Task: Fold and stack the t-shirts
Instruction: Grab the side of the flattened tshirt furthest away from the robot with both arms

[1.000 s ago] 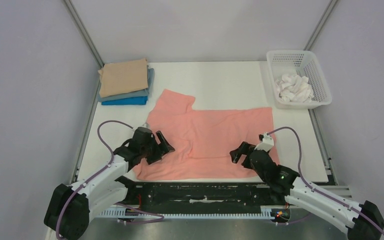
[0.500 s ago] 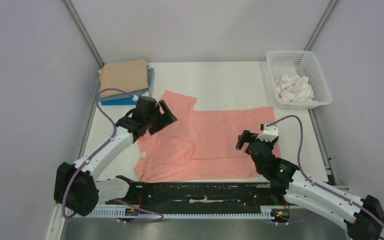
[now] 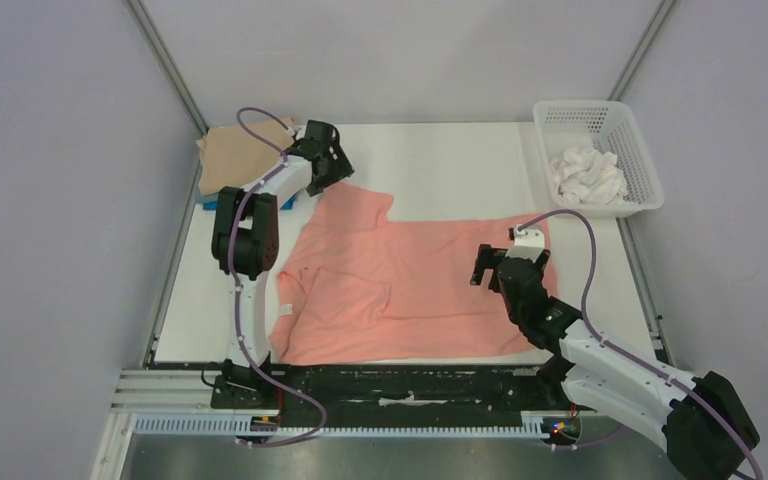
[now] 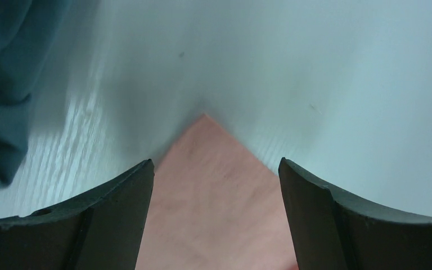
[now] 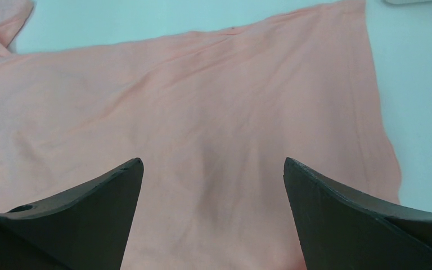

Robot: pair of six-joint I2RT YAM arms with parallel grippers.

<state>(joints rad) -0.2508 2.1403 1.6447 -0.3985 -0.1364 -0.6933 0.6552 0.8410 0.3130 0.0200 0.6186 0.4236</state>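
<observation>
Grey walls [image 3: 60, 200] stand close around the smooth white table [image 3: 460, 160], so cloth should slide on it. The pink t-shirt [image 3: 410, 285] lies spread in the middle. It looks soft, light and floppy (it would sag if held by one spot), so pinch its corners. The folded t-shirts [image 3: 245, 155] sit stacked far left. The left gripper [image 4: 214, 214] hangs over the sleeve tip [image 4: 205, 126], jaws spread. The right gripper [image 5: 214, 214] hovers over the shirt's right side, jaws spread too.

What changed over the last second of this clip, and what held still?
The left end effector swung from the near-left edge of the pink shirt out to its far sleeve, beside the folded stack; the right end effector crept slightly farther over the shirt's right side. Both are open, gripping nothing. The stack and basket stayed put.
</observation>
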